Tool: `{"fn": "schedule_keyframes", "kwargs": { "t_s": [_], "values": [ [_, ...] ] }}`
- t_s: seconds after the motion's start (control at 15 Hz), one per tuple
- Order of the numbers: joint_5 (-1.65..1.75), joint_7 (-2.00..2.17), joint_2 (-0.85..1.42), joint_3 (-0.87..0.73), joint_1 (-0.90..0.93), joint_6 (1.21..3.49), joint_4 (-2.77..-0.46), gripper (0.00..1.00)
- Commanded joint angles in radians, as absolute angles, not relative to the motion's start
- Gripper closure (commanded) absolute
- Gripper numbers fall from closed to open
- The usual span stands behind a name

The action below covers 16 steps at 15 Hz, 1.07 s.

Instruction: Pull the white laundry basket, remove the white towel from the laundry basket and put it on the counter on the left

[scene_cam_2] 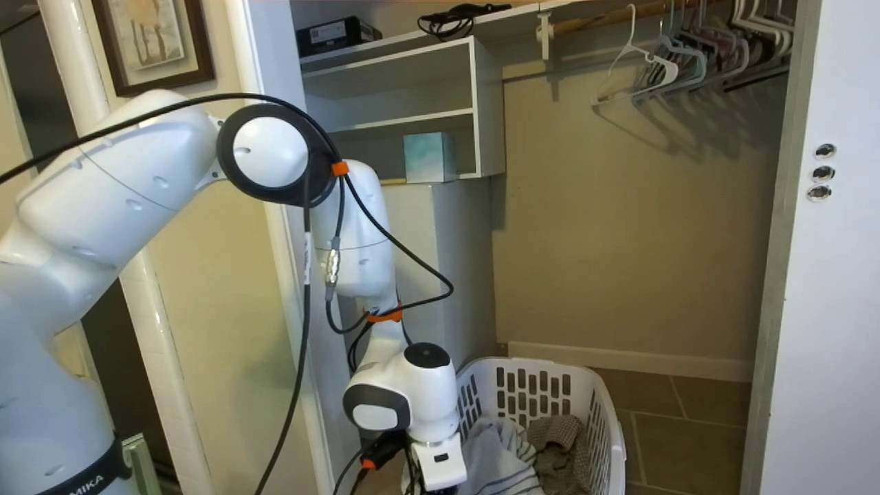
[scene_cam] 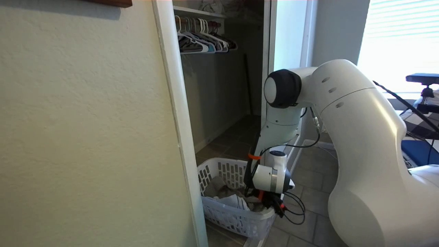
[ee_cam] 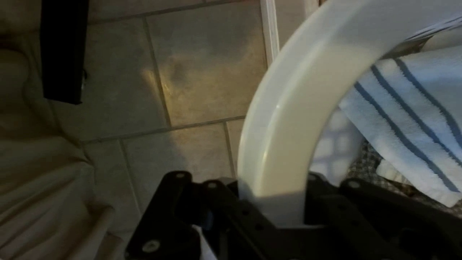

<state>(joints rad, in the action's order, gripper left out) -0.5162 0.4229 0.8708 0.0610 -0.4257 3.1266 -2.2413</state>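
In the wrist view, the robot's hand (ee_cam: 272, 196) gripped the white basket (ee_cam: 276, 144) by its rim, the fingers (ee_cam: 220, 202) snug on both sides with no gap showing. The striped white towel (ee_cam: 411, 119) lay inside, over a brown cloth (ee_cam: 365, 162); a white strip (ee_cam: 270, 32) ran along the tiles (ee_cam: 213, 90) beyond the rim.

In an exterior view, the basket stood at the mouth of the closet (scene_cam: 216, 92), partly hidden by the door frame (scene_cam: 181, 120). The step in hand appeared to be the pull. A slow, level drag toward the arm (scene_cam: 363, 116), angled clear of the frame, looked the surest course; a sharp tug could have slipped the rim or caught the base on the strip.

In an exterior view taking in the hangers (scene_cam_2: 687, 62), the towel lay near the hand, whose fingertips were out of sight. Held at one edge only, the basket seemed likely to swing, favoring gentle force.
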Motion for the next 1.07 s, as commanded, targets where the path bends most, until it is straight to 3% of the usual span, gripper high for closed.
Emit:
{"fn": "schedule_keyframes", "kwargs": {
  "t_s": [0.0,0.87,0.93,1.0],
  "values": [
    [-0.536,0.395,0.865,0.137,-0.516,3.274,-2.307,0.99],
    [-0.287,0.504,1.041,0.352,-0.821,3.554,-2.258,0.99],
    [-0.29,0.506,1.036,0.343,-0.815,3.525,-2.261,0.79],
    [-0.292,0.503,1.03,0.336,-0.81,3.505,-2.265,0.7]
  ]
}}
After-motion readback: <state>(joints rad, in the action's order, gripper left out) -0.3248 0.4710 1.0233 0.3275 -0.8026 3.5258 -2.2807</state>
